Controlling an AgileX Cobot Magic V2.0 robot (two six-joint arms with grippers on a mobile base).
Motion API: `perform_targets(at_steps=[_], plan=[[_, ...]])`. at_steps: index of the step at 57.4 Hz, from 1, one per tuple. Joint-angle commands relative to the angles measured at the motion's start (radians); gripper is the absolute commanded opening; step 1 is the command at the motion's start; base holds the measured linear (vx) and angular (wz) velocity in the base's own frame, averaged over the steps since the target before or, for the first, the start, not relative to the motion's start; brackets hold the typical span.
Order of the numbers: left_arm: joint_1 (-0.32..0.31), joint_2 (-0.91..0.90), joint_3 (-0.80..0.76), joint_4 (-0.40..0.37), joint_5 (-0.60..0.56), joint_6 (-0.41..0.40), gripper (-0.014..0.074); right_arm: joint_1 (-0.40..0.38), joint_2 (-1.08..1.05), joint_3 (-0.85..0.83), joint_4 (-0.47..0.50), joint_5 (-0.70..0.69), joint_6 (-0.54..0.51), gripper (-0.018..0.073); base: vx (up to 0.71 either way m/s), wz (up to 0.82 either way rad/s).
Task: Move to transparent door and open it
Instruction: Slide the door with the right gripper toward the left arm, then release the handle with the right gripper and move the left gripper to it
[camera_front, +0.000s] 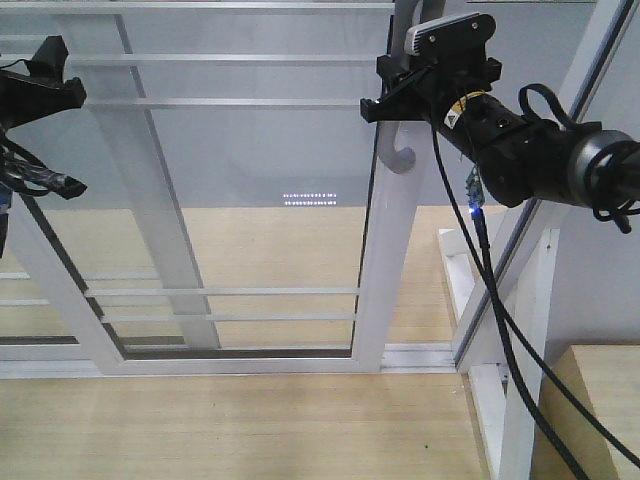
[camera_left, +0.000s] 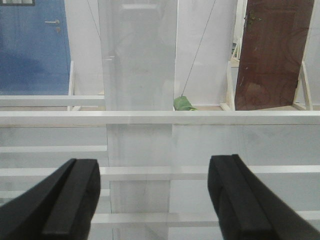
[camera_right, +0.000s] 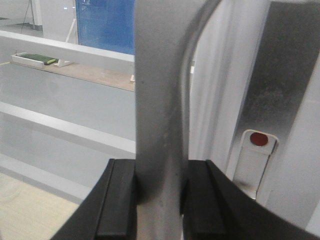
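The transparent door (camera_front: 250, 200) is a clear glass panel in a white frame with thin white bars. Its curved pale pull handle (camera_front: 402, 150) hangs on the right upright. My right gripper (camera_front: 385, 100) is shut on the handle; in the right wrist view both black pads press the grey handle bar (camera_right: 160, 125), and the lock plate with a red dot (camera_right: 256, 150) is just right of it. My left gripper (camera_front: 45, 85) is at the upper left, close to the glass; in the left wrist view its fingers (camera_left: 75, 195) stand wide apart and empty before the door's bars (camera_left: 160, 118).
A white slanted frame post and a support brace (camera_front: 520, 330) stand right of the door. A wooden box (camera_front: 600, 400) sits at the bottom right. The floor track (camera_front: 200, 365) runs below the door. Behind the glass are a blue door (camera_left: 32, 45) and a brown door (camera_left: 270, 50).
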Motion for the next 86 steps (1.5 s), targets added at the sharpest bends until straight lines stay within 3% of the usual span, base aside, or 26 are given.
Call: perform_targets(at_steps=[1,57,72,79,86], plan=[[-0.005,-0.035,-0.034,-0.001,-0.074,-0.007,0.0556,0.059,-0.09,0.005,-0.107,-0.088,-0.017,-0.0009,0.0,0.0],[-0.005,-0.035,-0.034,-0.001,-0.074,-0.008,0.0556,0.231,-0.09,0.005,-0.158,-0.118,-0.014,-0.0009,0.0,0.0],[-0.016,-0.035,-0.031,0.035,-0.061,-0.01,0.0556,0.204,-0.148,0.005,-0.073,-0.09,-0.11,-0.0009,-0.01,0.0],[-0.05,-0.035,-0.031,0.11,-0.062,-0.034,0.0556,0.129,-0.214,0.005,0.025,-0.006,-0.143,-0.0009,0.0,0.0],[-0.093,-0.035,-0.031,0.194,-0.062,-0.123,0.0556,0.028,-0.272,0.005,0.036,0.083,-0.155,-0.0009,0.0,0.0]])
